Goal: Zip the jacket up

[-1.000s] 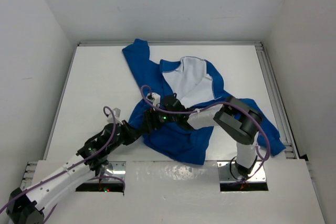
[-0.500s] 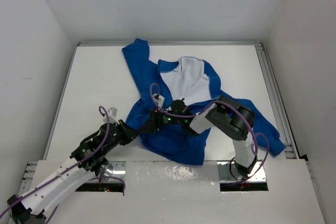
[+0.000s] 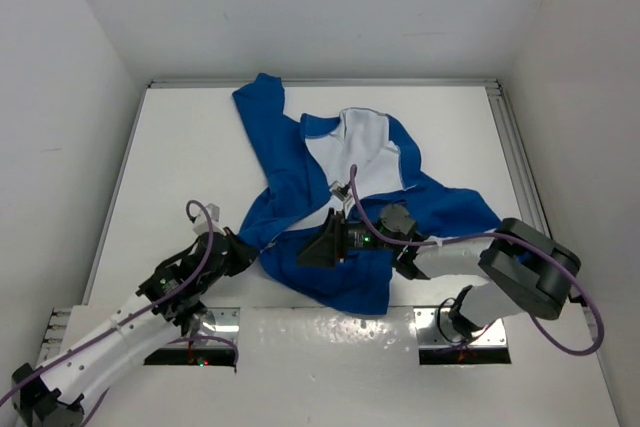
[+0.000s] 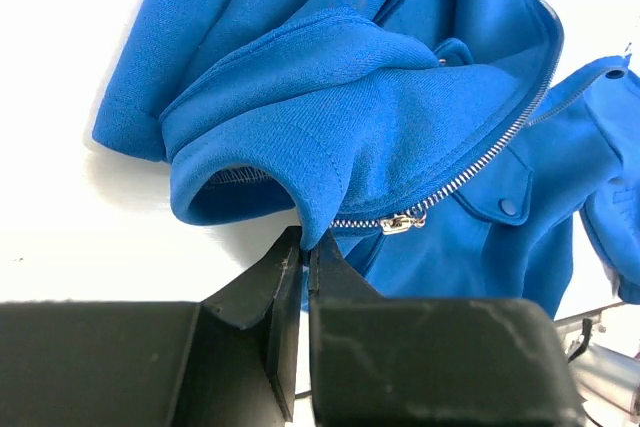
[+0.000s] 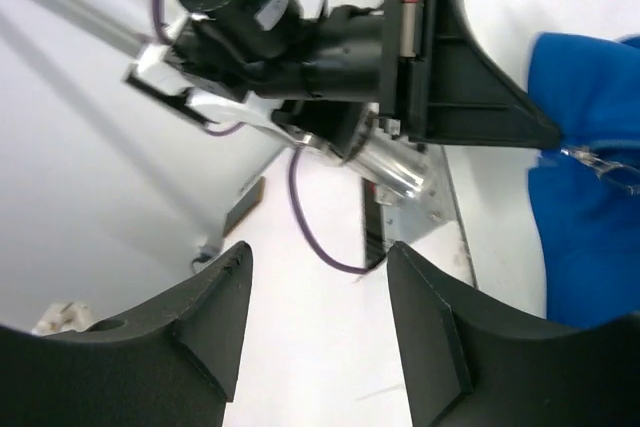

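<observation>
The left pincer is clamped on the bottom hem of the jacket, its two fingers pressed together with a fold of blue cloth between them. Just beside that pinch, a little up and to the right in the left wrist view, sits the metal zipper slider, at the low end of the row of zipper teeth that runs away toward the collar. The right pincer has its fingers spread apart and holds nothing. Its own camera looks across at the left pincer's tip and at the small silver slider just past it. From above it hovers over the jacket's lower front, near the left pincer but not touching it.

The step in hand looks like the set-up for the pull: one side anchors the hem, and the other lines up on the slider. The next move probably calls for the right pincer to close on that small tab and draw it along the teeth toward the collar while the left one keeps the hem taut. The tab is tiny and the cloth is soft and bunched, so a miss seems likely.

The jacket lies mid-table, collar far from the arms, white lining showing, one sleeve stretched toward the back.
</observation>
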### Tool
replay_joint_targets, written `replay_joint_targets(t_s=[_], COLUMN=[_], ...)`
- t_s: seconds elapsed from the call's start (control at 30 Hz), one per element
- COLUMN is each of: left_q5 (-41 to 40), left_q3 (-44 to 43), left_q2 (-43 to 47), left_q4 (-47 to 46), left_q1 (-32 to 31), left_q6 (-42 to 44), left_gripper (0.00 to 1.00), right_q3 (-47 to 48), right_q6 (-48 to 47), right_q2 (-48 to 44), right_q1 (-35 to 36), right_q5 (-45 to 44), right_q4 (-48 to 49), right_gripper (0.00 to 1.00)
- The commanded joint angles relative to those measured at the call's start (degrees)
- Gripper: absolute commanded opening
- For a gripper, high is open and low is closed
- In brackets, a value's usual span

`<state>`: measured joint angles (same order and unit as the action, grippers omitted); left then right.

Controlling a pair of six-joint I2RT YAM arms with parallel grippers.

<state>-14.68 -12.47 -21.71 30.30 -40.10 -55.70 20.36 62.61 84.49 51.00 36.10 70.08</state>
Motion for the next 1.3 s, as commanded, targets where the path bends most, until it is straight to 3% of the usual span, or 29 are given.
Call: replay_joint_targets(t_s=[0.0, 0.03, 0.1, 0.13, 0.2, 0.23, 0.27, 0.37, 0.43, 0.57, 0.67, 0.9, 1.27], left_q5=[-0.9, -0.9, -1.4, -2.1, -1.9, -1.8, -1.9, -2.2, -1.1, -0.5, 0.7, 1.8, 1.6], left_q3=[-1.3, -1.3, -1.2, -1.0, -0.5, -0.6, -0.7, 0.1, 0.6, 0.0, -0.2, -0.3, -0.2], left_q2=[-1.2, -1.4, -1.8, -1.8, -1.7, -1.8, -1.8, -1.8, -1.6, -1.5, -0.6, 1.5, 2.4], left_q4=[-4.2, -4.7, -4.4, -4.0, -4.5, -4.8, -4.8, -5.5, -6.7, -6.1, -6.0, -5.0, -4.5], left_q1=[-0.3, -0.3, -0.3, -0.3, -0.3, -0.3, -0.3, -0.3, -0.3, -0.3, -0.3, -0.3, -0.3], left_q6=[0.9, 0.9, 1.1, 0.7, 0.6, 0.6, 0.8, 0.7, 0.4, 1.3, 1.1, 1.1, 0.9], left_gripper=[0.0, 0.0, 0.0, 0.0, 0.0, 0.0, 0.0, 0.0, 0.0, 0.0, 0.0, 0.0, 0.0], right_q3=[-0.2, 2.6, 6.2, 8.7, 11.2, 12.0, 13.1, 14.5, 16.2, 18.9, 20.9, 23.0, 21.0], right_q6=[-5.7, -11.7, -15.1, -17.1, -17.9, -17.9, -17.9, -17.7, -17.2, -17.7, -20.0, -22.8, -22.4], right_q2=[-1.8, -1.3, 1.1, 2.0, 4.8, 5.9, 6.9, 10.9, 14.0, 19.1, 20.9, 24.2, 22.8], right_q1=[0.0, -0.1, 0.0, -0.1, 0.0, 0.1, 0.5, 0.9, 0.9, 0.9, 0.9, 0.7, 0.8], right_q5=[-4.7, -8.2, -10.6, -12.1, -13.7, -13.7, -13.9, -13.8, -13.9, -10.3, -8.9, -6.8, -4.7], right_q4=[-16.2, -19.6, -26.1, -29.9, -33.2, -33.5, -31.9, -27.0, -24.9, -21.0, -22.6, -20.0, -16.5], right_gripper=[0.56, 0.55, 0.53, 0.4, 0.29, 0.13, 0.07, 0.02, 0.04, 0.43, 0.52, 0.57, 0.52])
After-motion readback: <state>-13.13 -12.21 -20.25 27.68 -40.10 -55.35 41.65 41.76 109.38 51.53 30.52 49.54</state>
